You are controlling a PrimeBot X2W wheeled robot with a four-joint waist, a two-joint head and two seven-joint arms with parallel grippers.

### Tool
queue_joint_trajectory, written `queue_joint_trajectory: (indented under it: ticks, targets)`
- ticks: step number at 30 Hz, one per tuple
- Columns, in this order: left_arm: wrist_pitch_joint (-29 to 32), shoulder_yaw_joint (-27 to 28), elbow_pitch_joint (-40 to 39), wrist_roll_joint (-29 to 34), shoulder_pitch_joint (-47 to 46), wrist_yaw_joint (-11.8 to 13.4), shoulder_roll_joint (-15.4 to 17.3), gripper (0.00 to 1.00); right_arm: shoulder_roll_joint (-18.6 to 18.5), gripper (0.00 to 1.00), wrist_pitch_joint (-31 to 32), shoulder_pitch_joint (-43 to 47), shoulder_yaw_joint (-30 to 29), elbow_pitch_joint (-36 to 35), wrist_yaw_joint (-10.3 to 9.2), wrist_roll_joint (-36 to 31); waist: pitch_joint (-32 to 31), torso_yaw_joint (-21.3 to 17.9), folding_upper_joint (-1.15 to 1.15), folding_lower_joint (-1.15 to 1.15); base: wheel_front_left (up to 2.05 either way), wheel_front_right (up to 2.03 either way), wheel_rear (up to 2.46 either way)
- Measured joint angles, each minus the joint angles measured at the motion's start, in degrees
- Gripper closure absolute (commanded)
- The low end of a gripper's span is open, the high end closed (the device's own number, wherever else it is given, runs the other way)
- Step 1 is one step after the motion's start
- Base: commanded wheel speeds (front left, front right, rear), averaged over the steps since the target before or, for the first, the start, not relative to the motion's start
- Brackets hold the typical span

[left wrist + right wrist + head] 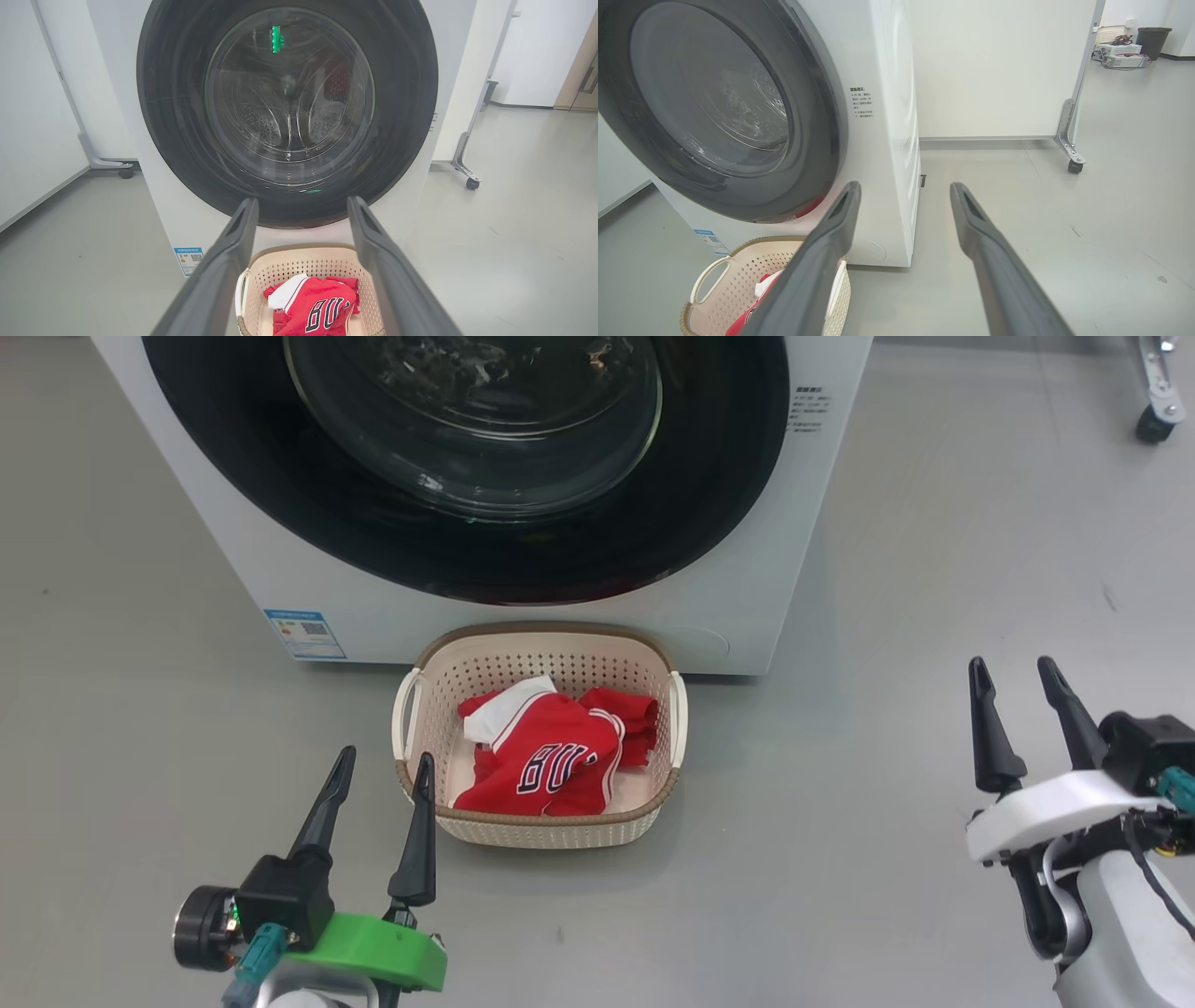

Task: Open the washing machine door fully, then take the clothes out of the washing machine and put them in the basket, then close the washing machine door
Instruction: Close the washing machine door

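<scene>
The white washing machine stands ahead, and its round black-rimmed door lies shut against the front. Through the glass I see the steel drum. The cream basket sits on the floor just before the machine, holding red clothes with white trim and lettering. My left gripper is open at the basket's near left corner, nothing between its fingers. My right gripper is open well to the right of the basket, over bare floor. The basket also appears low left in the right wrist view.
Grey floor surrounds the machine. A wheeled white partition stands behind it, with casters on either side. A blue label sticker marks the machine's lower left front. Boxes and a dark bin sit far off to the right.
</scene>
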Motion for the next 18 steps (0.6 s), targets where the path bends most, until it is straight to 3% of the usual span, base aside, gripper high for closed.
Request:
queue_joint_trajectory:
  ticks: [18]
  targets:
    - [0.33,-0.16,0.22,0.0,1.93,0.0,0.94,0.0,2.25,0.0,0.0,10.8,-0.3,-8.58,-2.05,-0.76,-3.58,-4.14,0.0,0.0,0.0,0.0,0.0]
